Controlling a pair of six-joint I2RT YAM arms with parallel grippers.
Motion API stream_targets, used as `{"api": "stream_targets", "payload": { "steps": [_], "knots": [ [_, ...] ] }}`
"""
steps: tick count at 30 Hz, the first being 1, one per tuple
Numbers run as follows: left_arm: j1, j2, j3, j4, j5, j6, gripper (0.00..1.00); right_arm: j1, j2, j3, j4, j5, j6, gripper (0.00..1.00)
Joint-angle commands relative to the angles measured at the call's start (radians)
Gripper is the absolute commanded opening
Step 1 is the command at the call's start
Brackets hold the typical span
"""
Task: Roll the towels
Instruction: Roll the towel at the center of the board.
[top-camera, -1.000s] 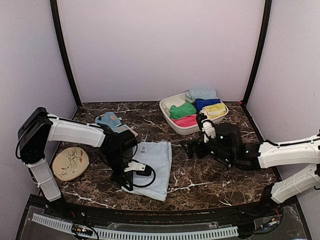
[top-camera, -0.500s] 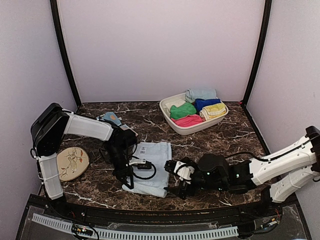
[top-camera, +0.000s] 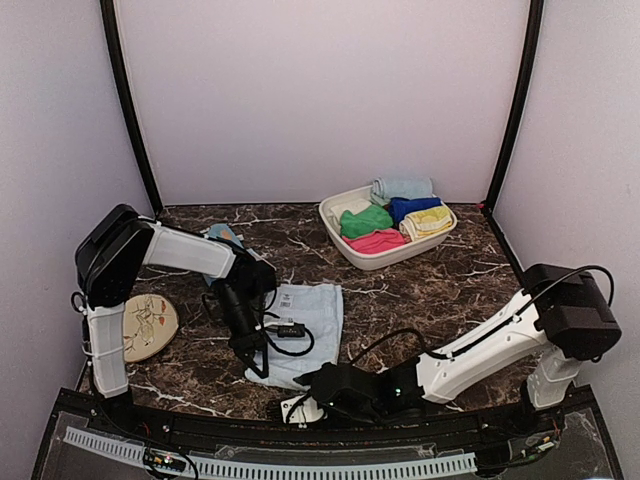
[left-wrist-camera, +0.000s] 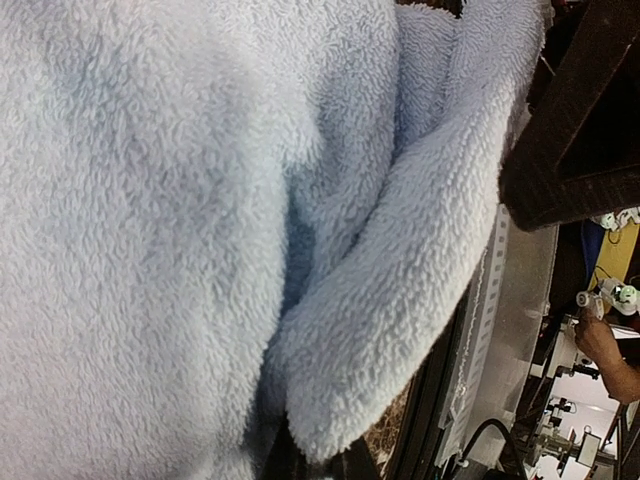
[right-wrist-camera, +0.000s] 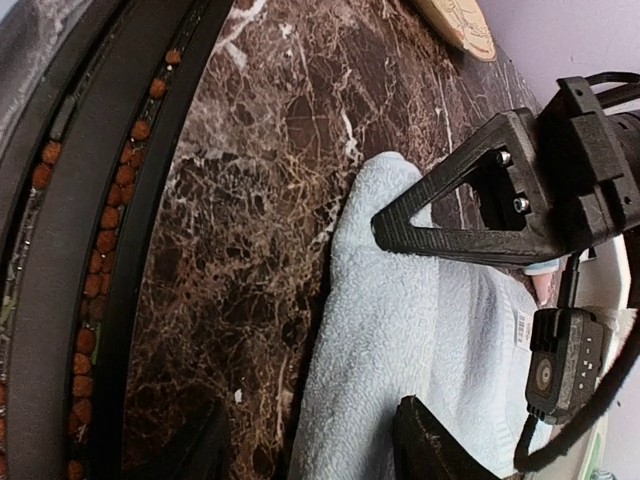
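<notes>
The pale blue towel (top-camera: 305, 315) lies flat mid-table and fills the left wrist view (left-wrist-camera: 150, 200), its near edge folded up in a thick flap. My left gripper (top-camera: 252, 352) sits on the towel's near left part and appears shut on that flap; only the finger bases (left-wrist-camera: 320, 465) show. My right gripper (top-camera: 300, 405) is open and low at the front edge. In the right wrist view the towel's near edge (right-wrist-camera: 400, 330) lies between its fingers (right-wrist-camera: 315, 450). The spotted towel (top-camera: 222, 237) lies at back left, mostly hidden by the left arm.
A white basin (top-camera: 333, 232) at the back right holds green, pink, dark-blue, yellow and pale rolled towels. A beige plate with a drawing (top-camera: 150, 325) lies at the left, its edge also showing in the right wrist view (right-wrist-camera: 455, 15). The front table rail (top-camera: 270, 465) is right in front of the right gripper.
My right arm has swung from mid-right across to the front edge, its gripper now at the pale blue towel's near edge. The left gripper stayed on the towel, whose near part has drawn in.
</notes>
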Motion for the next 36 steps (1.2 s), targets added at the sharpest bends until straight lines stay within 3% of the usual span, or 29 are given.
{"api": "stream_targets", "payload": {
  "steps": [1, 8, 14, 16, 19, 20, 26, 30, 36],
  "knots": [
    [0.013, 0.023, 0.021, -0.018, 0.001, 0.016, 0.0, -0.001, 0.069, 0.045, 0.023, 0.054, -0.116, 0.52],
    [0.016, 0.025, 0.019, -0.037, 0.006, 0.049, 0.0, -0.074, 0.117, 0.047, 0.012, 0.014, 0.048, 0.4],
    [0.019, -0.028, -0.019, -0.021, -0.005, 0.095, 0.15, -0.138, 0.096, 0.011, -0.005, -0.139, 0.258, 0.34],
    [0.032, -0.059, -0.03, -0.001, -0.024, 0.095, 0.25, -0.162, 0.094, 0.011, -0.028, -0.24, 0.327, 0.25],
    [0.079, -0.141, -0.06, 0.059, -0.045, 0.08, 0.55, -0.214, 0.08, -0.002, -0.034, -0.399, 0.439, 0.14],
    [0.109, -0.179, -0.08, 0.089, -0.049, 0.078, 0.58, -0.23, 0.075, -0.016, -0.025, -0.448, 0.47, 0.12],
    [0.161, -0.411, -0.219, 0.256, -0.112, 0.059, 0.62, -0.34, 0.095, -0.046, -0.008, -0.696, 0.636, 0.02],
    [0.155, -0.519, -0.247, 0.275, -0.116, 0.075, 0.62, -0.407, 0.14, -0.024, -0.011, -0.88, 0.726, 0.0],
    [0.006, -0.547, -0.267, 0.296, -0.157, 0.076, 0.61, -0.504, 0.213, 0.026, -0.004, -1.073, 0.898, 0.0]
  ]
}}
